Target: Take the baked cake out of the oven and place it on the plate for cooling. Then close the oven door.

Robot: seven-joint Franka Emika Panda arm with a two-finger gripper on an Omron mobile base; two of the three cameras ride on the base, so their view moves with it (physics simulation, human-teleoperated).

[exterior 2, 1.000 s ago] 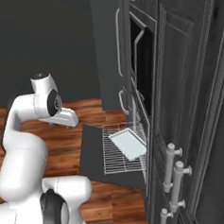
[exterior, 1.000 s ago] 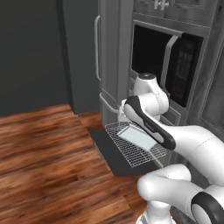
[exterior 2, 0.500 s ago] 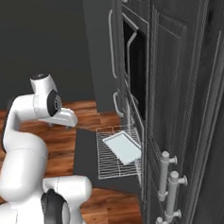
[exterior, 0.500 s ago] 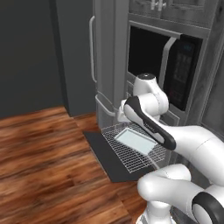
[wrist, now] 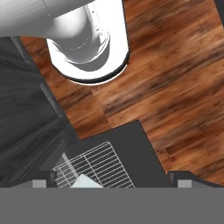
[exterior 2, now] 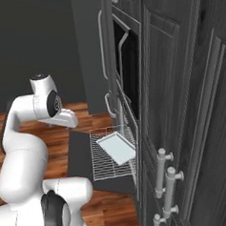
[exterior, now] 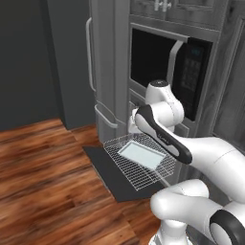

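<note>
The oven [exterior: 135,101] sits under the microwave, mostly behind my arm. Its oven door [exterior: 109,173] hangs open and lies flat as a dark panel above the floor, also seen as the oven door [exterior 2: 78,151] from the right. A wire rack [exterior: 139,161] is pulled out over it and carries a pale flat tray [exterior: 142,155]. I cannot make out a cake on the tray. The plate is out of view. My gripper [wrist: 113,181] is open and empty, pointing down from above the rack [wrist: 97,165] and door [wrist: 135,148].
A black microwave [exterior: 160,72] with a keypad sits above the oven. Left of it stands a tall grey fridge with vertical handles [exterior: 89,52]. Dark cabinet doors [exterior 2: 181,105] line the right. Wooden floor [exterior: 43,167] spreads in front of the open door.
The whole picture has shifted, so the base has turned a little to the right. The gripper stays open and empty; rack, tray and door lie as before.
</note>
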